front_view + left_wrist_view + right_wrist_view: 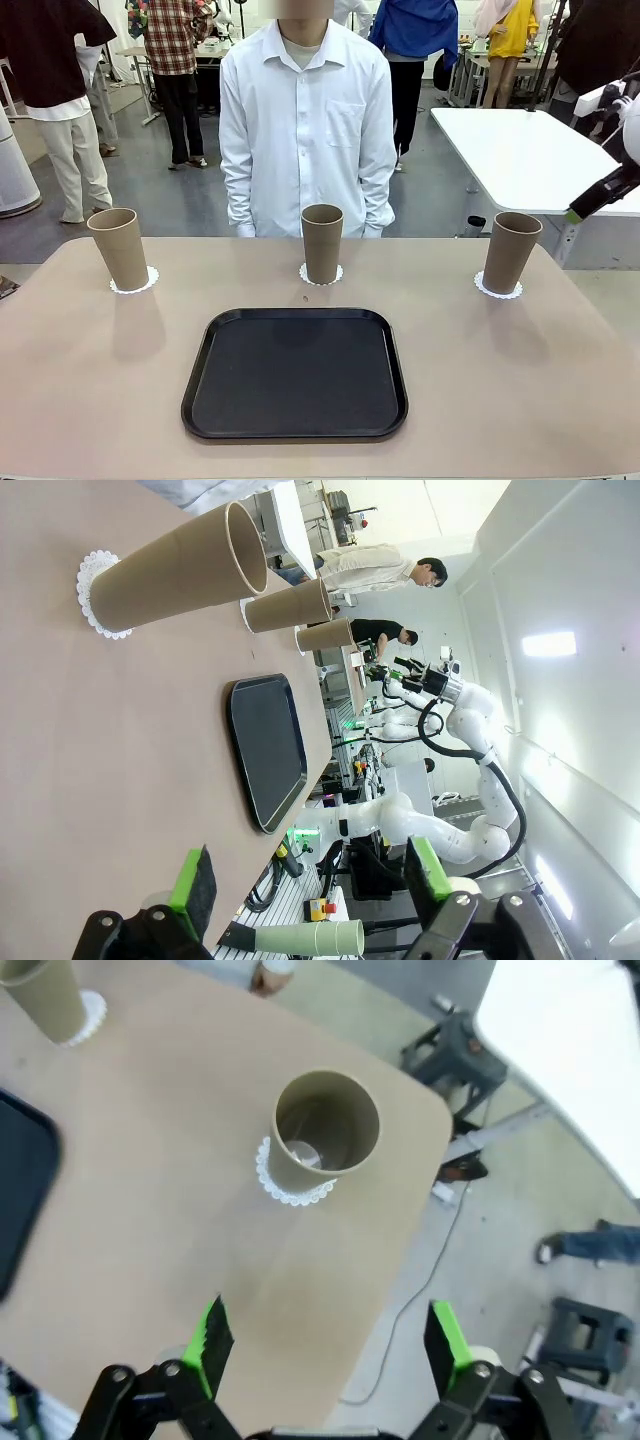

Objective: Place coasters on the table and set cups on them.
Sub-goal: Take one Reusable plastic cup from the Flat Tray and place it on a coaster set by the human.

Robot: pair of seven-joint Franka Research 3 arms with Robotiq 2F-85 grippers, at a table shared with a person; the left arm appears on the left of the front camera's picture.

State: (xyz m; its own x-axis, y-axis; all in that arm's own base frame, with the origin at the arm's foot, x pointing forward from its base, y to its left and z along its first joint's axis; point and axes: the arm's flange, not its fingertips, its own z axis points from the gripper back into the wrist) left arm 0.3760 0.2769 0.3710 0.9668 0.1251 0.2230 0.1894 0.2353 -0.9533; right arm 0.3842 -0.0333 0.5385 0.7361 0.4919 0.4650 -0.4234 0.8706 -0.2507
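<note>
All 3 cups (322, 243) stand upright, each on its own coaster (498, 289), in a row along the far side of the tabletop (100, 380) behind the black tray (295, 373), so the layout looks finished. Both hands are spread and hold nothing: the right hand (330, 1345) hovers above the right-end cup (326, 1127), and the left hand (310, 895) is raised off the table's left side. The risk I see is either arm swinging into a tall, light cup, tipping it or dragging its paper coaster askew.
</note>
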